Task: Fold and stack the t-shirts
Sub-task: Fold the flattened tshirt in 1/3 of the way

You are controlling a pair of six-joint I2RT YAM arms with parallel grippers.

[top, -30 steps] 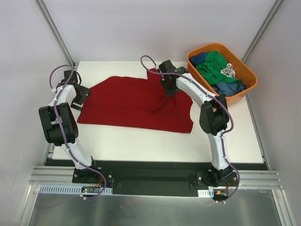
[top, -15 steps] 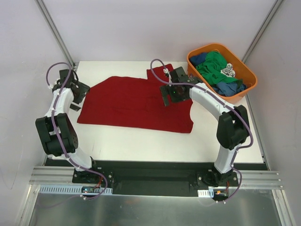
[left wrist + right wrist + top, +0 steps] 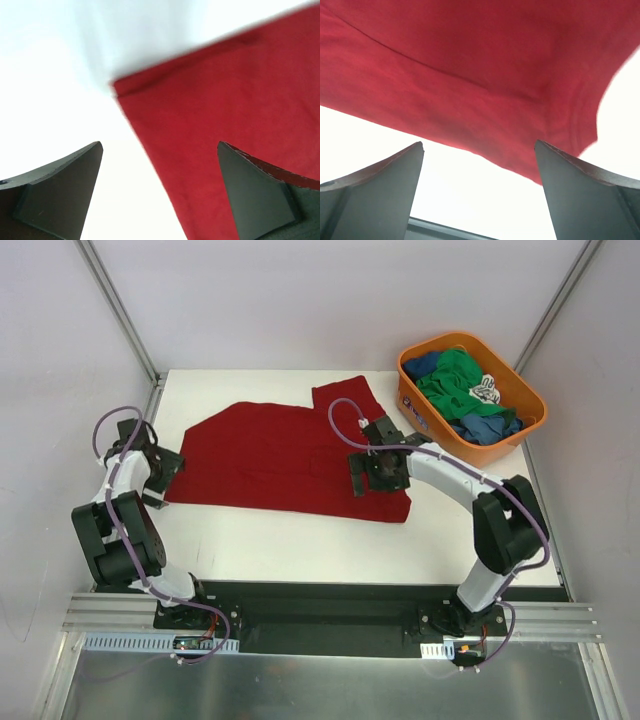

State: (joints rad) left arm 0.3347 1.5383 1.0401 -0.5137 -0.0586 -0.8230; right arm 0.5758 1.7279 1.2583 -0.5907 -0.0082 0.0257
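A large dark red t-shirt (image 3: pixel 280 455) lies spread flat on the white table, one sleeve pointing to the back. My left gripper (image 3: pixel 160 472) hangs open at its left edge; in the left wrist view (image 3: pixel 160 145) the red cloth (image 3: pixel 230 100) lies under the right finger and bare table under the left. Over the shirt's near right part my right gripper (image 3: pixel 360 475) stands open, and in the right wrist view (image 3: pixel 479 144) the shirt's hem (image 3: pixel 470 80) lies just beyond the fingertips. Neither gripper holds anything. Green (image 3: pixel 455 380) and blue (image 3: pixel 487 428) t-shirts lie crumpled in the tub.
An orange plastic tub (image 3: pixel 418 410) stands at the back right corner of the table. White table (image 3: pixel 300 545) shows between the shirt and the arm bases. Enclosure walls and slanted metal posts (image 3: pixel 120 310) ring the table.
The right gripper opened and let go of the red shirt. The right arm drew back from the far sleeve toward the near right hem. The left gripper slid nearer along the left edge.
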